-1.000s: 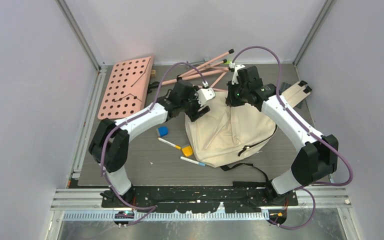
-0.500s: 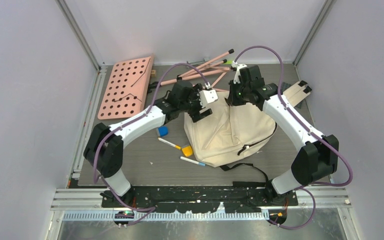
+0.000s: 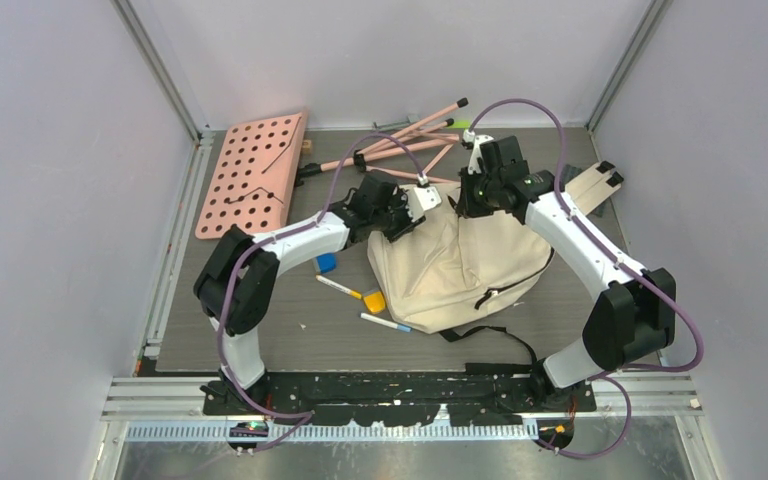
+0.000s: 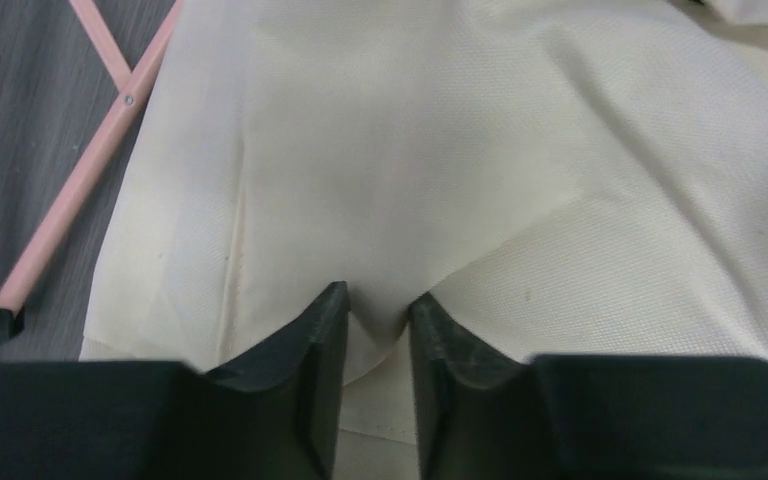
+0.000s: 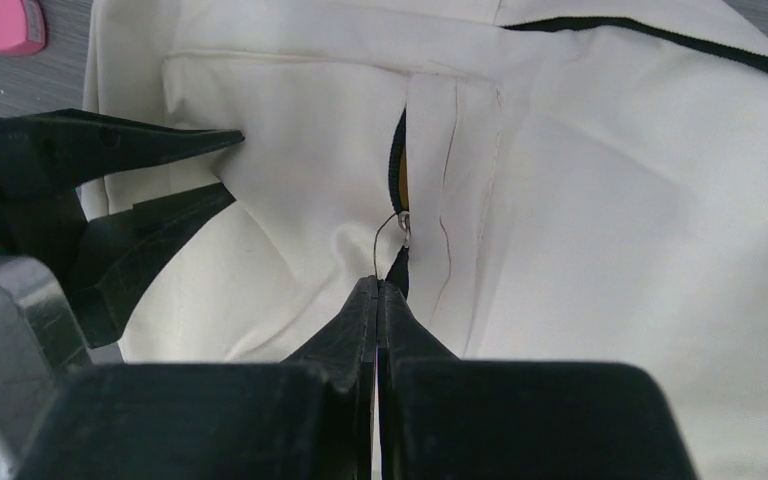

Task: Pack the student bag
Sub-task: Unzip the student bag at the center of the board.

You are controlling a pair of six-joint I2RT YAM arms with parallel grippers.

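Got the right pincer [image 5: 377, 285] squeezed flat together on the black zipper pull [image 5: 398, 265] of the bag [image 5: 610, 200], just under a short open slit in the zipper. Got the left pincer [image 4: 378, 305] nipped down on a raised fold of the cream cloth, fingers [image 4: 310, 350] close but not meeting, fold wedged between them.

Only shows up in the wrist views, tbh. From overhead, just looks like both pincers parked at the bag's far edge, left one at the far left corner, right one nearer the middle. Also catches the left pincer side-on in the right wrist view, near the zipper.

Overhead: bag slumped mid-table, a bit right of centre, black strap [image 3: 505, 342] trailing off the near side. Near its left side, a blue block [image 3: 326, 262], a yellow block [image 3: 373, 301] and two pens [image 3: 338, 287]. Behind it, pink rods [image 3: 410, 135] and, far left, a pink board [image 3: 250, 175] full of holes. Dark grey wood-look table [image 3: 260, 345], pale walls [image 3: 60, 200] around.
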